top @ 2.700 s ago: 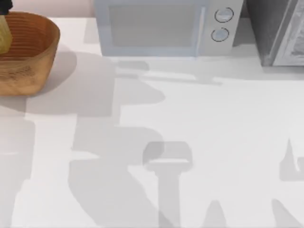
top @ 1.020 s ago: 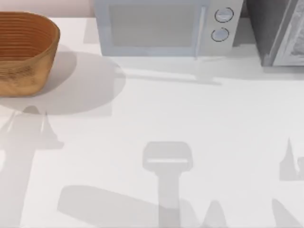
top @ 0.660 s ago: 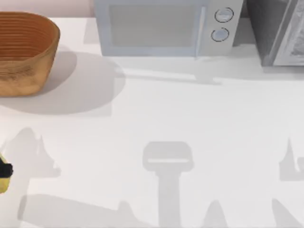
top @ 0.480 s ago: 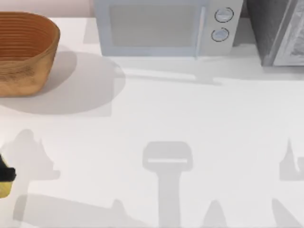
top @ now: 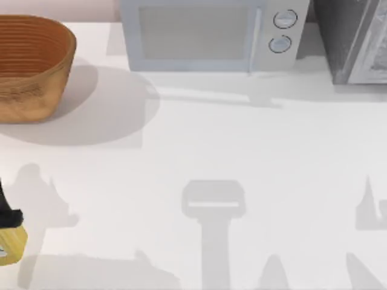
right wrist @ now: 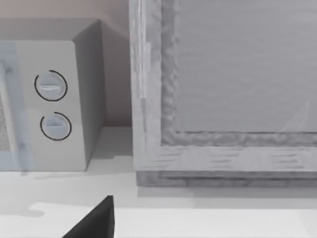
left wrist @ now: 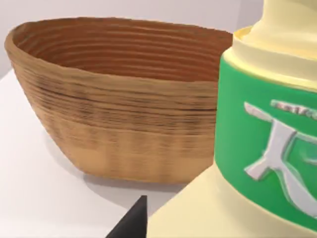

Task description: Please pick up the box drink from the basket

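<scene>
My left gripper sits at the far left edge of the white table, at about 8 o'clock in the top view, its dark fingers closed on the box drink — a pale yellow, squarish drink bottle whose lower body pokes out just below the black finger there. The bottle is out of the round orange-brown woven basket, which stands at about 10 o'clock on the table, well apart from the gripper, its ribbed bowl showing nothing inside. In my left wrist view the box drink looms close, with its green neck band carrying a white raised mark, its pale yellow shoulder below it, and the basket sitting farther off on the white surface; a dark fingertip juts beside the bottle's shoulder. A pale grey microwave with 2 round knobs stands at 12 o'clock, and a grey textured cabinet fills the 2 o'clock corner. My right arm is parked; the right wrist view faces the microwave and the cabinet, with one dark fingertip in sight — I cannot tell how far that gripper is open.
</scene>
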